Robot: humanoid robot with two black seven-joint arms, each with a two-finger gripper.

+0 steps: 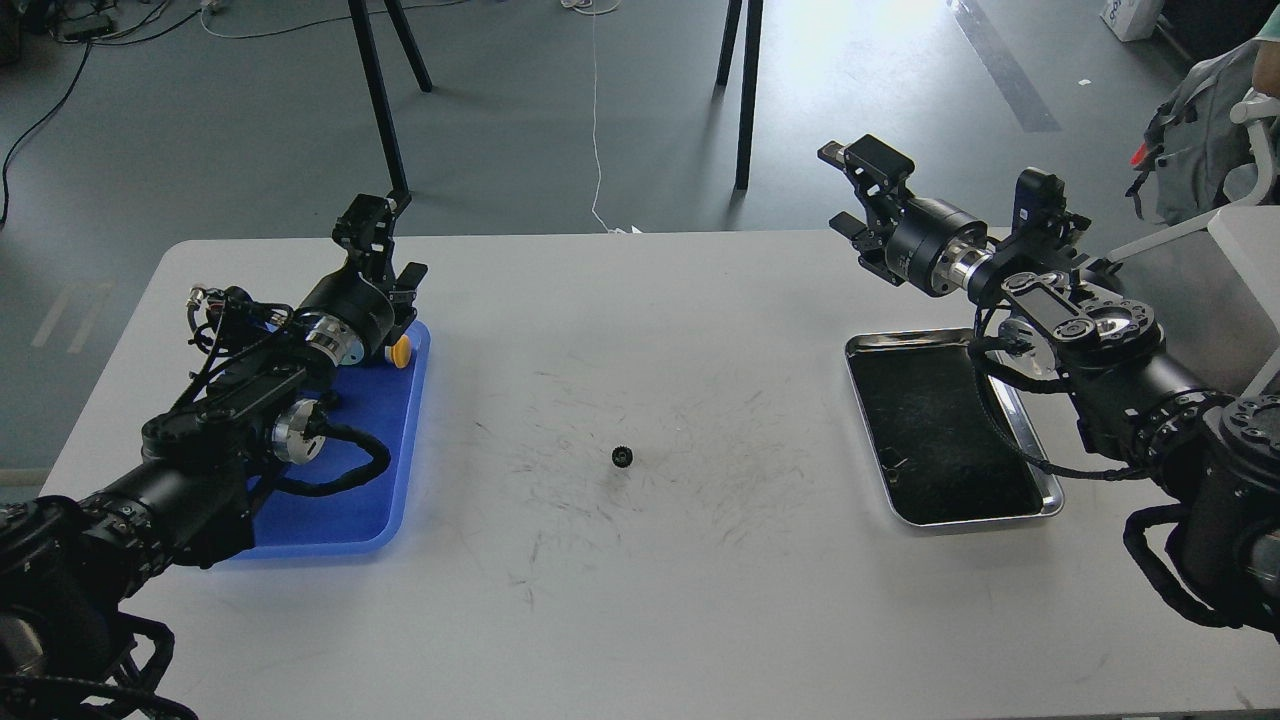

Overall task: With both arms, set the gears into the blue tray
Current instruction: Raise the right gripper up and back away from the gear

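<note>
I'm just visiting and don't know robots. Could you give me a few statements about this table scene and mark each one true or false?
1. A small black gear lies on the bare table between the two trays. True.
2. The right gripper is holding that gear. False: its fingers are spread and empty, raised past the table's far edge.
3. The steel tray is full of gears. False: no parts show on its dark floor.
4. The left arm lies over the blue tray. True.
5. A yellow push-button sits at the blue tray's far end. True.
</note>
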